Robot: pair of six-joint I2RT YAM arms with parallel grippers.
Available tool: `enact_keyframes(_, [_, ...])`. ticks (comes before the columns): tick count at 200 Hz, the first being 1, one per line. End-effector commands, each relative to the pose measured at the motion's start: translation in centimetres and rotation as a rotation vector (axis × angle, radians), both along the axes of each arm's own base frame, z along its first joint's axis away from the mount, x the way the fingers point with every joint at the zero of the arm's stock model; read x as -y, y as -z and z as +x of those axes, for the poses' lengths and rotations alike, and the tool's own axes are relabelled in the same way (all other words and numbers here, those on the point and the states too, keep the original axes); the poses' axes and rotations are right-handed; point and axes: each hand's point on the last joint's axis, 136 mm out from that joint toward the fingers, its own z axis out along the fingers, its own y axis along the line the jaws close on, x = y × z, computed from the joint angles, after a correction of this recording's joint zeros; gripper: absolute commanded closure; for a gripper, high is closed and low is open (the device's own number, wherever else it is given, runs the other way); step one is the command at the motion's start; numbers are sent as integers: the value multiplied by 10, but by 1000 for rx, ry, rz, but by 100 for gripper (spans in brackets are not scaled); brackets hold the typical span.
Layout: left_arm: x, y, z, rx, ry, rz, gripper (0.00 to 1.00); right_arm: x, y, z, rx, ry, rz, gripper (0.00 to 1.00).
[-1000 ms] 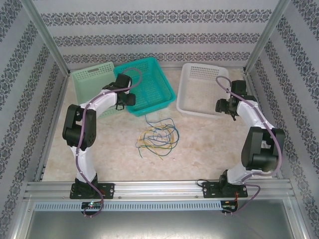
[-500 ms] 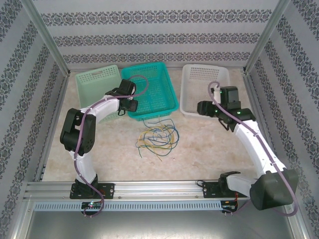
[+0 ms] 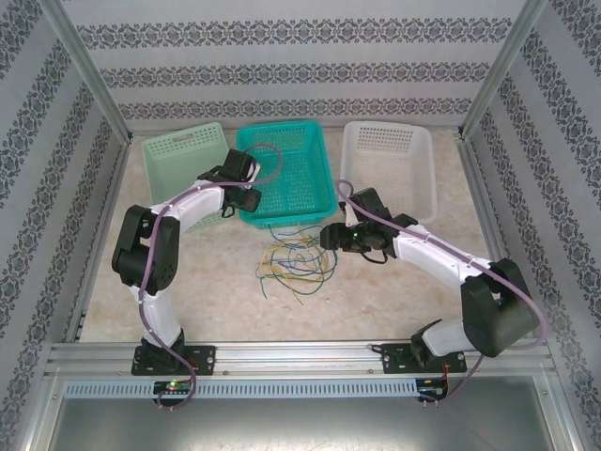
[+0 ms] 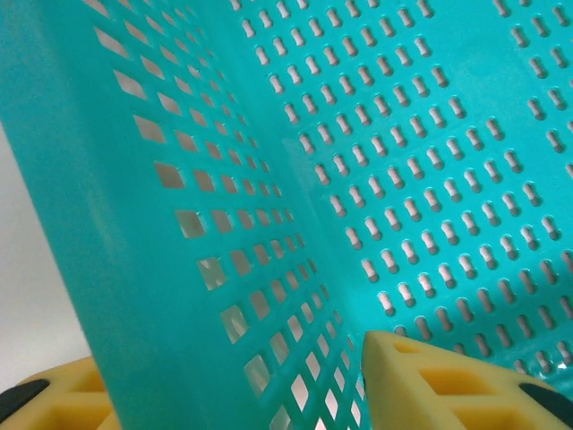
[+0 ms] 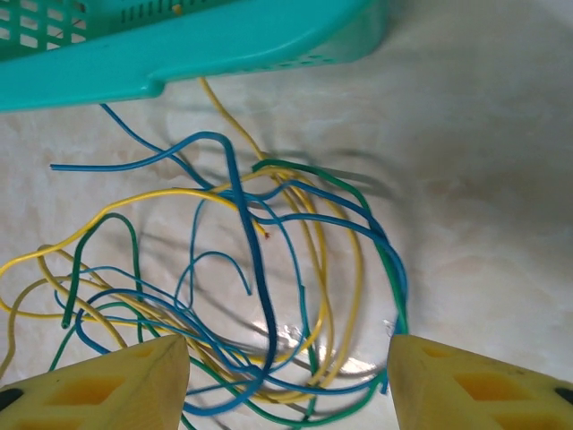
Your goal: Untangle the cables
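The left gripper has its jaws about half open and straddles the side wall of the teal basket. The basket floor lies just right of the jaws. The right gripper is wide open and holds nothing. The cables lie tangled just ahead, between its fingers. Further ahead is the basket's edge. Bare table spreads to the right.

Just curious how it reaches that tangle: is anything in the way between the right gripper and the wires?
Nothing visible. The right gripper hangs open, aimed at the cables lying loose on the table. The teal basket has its rim beyond the pile, not between.
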Motion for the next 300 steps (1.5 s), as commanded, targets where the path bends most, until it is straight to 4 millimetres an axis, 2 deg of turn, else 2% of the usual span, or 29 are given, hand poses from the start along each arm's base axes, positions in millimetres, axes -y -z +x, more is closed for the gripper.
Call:
enact_keyframes(1, [19, -28, 11, 85, 52, -45, 48, -12, -2, 14, 10, 22, 38, 42])
enact_keyframes(21, [15, -30, 12, 83, 21, -39, 43, -21, 1, 16, 8, 12, 46, 46])
enact_keyframes(33, [14, -29, 10, 81, 18, -37, 38, -24, 4, 16, 5, 3, 38, 52])
enact_keyframes(62, [7, -33, 5, 92, -12, -30, 24, -26, -4, 16, 31, -5, 37, 89])
enact_keyframes(77, [4, -39, 2, 110, -35, -36, 15, -22, -16, 14, 65, -8, 33, 100])
enact_keyframes(94, [0, -47, -1, 131, -67, -44, 0, -13, -31, 7, 98, -23, 4, 100])
enact_keyframes(122, [-12, -67, -9, 208, -130, -56, 0, -2, -56, -9, 117, -79, -32, 100])
enact_keyframes(176, [-21, -114, -24, 339, -149, -95, 0, -8, -97, -37, 154, -204, 50, 100])
enact_keyframes(188, [-13, -122, -27, 351, -106, -134, 0, -8, -107, -41, 178, -232, 51, 100])
enact_keyframes(209, [33, -140, -46, 392, 149, -298, 0, -10, -129, -44, 260, -265, 76, 100])
enact_keyframes(222, [53, -151, -60, 434, 255, -357, 0, -10, -145, -43, 323, -269, 97, 100])
enact_keyframes(265, [82, -182, -92, 477, 425, -473, 0, -9, -182, -35, 442, -239, 165, 100])
enact_keyframes(300, [110, -193, -114, 425, 571, -555, 2, -17, -192, -31, 450, -257, 220, 100])
